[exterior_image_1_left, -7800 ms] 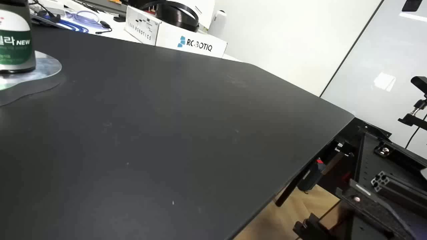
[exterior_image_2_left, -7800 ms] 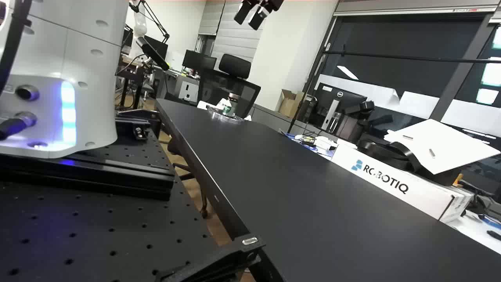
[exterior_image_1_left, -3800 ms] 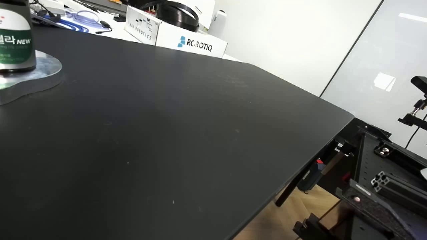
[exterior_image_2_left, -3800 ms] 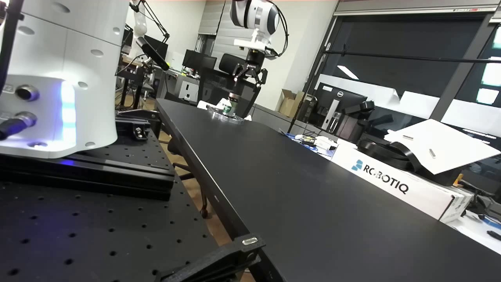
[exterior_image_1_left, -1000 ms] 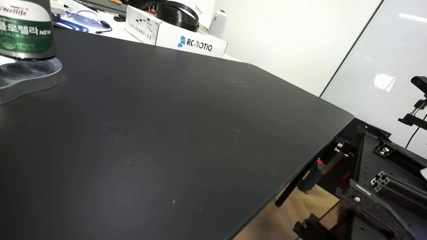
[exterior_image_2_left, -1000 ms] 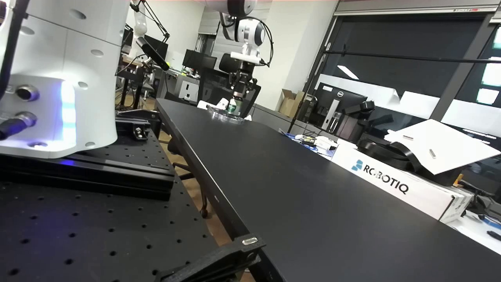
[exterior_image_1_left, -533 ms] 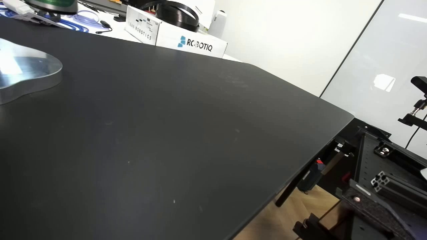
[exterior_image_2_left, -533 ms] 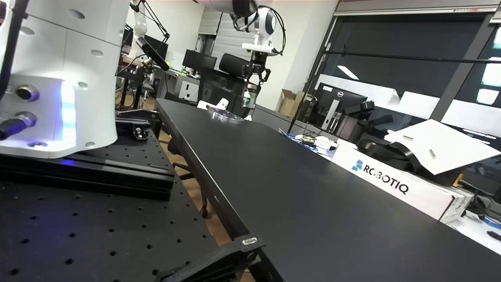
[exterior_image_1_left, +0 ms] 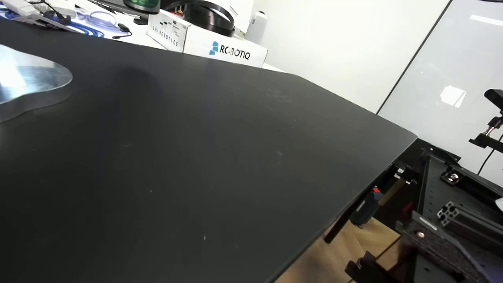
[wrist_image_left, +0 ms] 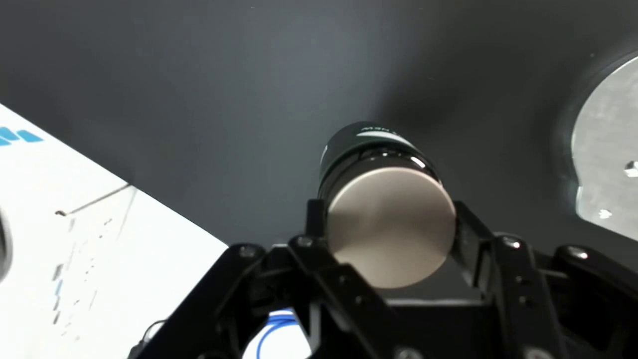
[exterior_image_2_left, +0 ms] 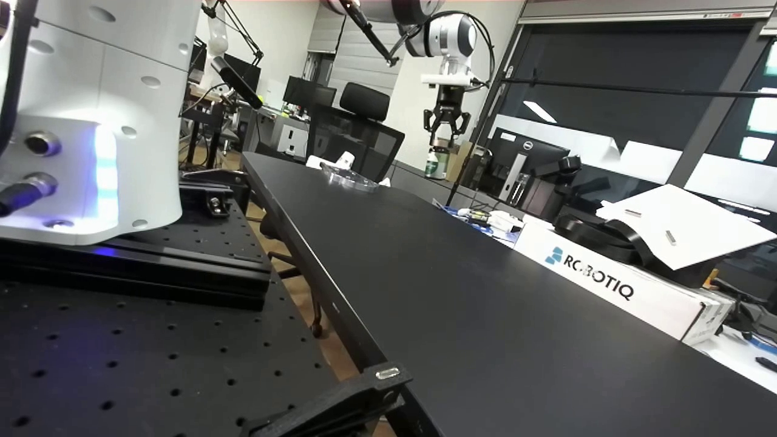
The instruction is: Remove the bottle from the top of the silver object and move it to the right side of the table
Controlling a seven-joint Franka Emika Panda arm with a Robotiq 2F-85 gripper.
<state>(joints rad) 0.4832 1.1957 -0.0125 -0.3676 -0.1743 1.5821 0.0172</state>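
Note:
My gripper (exterior_image_2_left: 444,138) is shut on the cap of the bottle (exterior_image_2_left: 434,165), which hangs upright in the air. Looking down in the wrist view, the shiny beige-topped cap (wrist_image_left: 391,224) sits between both fingers, and part of the dark green body (wrist_image_left: 349,139) with its white label shows behind it. Only the base of the bottle (exterior_image_1_left: 143,4) appears at the top of an exterior view. The silver object (exterior_image_1_left: 33,76), flat and shiny with a wavy edge, lies on the black table (exterior_image_1_left: 235,157) with nothing on top. It is off to the right in the wrist view.
A white box (exterior_image_1_left: 228,51) with ROBOTIQ lettering stands along the table's far edge, carrying a black item. Blue cables (exterior_image_1_left: 86,29) lie beside it. An office chair (exterior_image_2_left: 364,121) is behind the table's end. A black bracket (exterior_image_2_left: 364,394) sits at the near edge.
Earlier my open gripper was above the bottle standing on the silver object. Since then it closed on the cap, lifted the bottle and carried it to the right in both exterior views.

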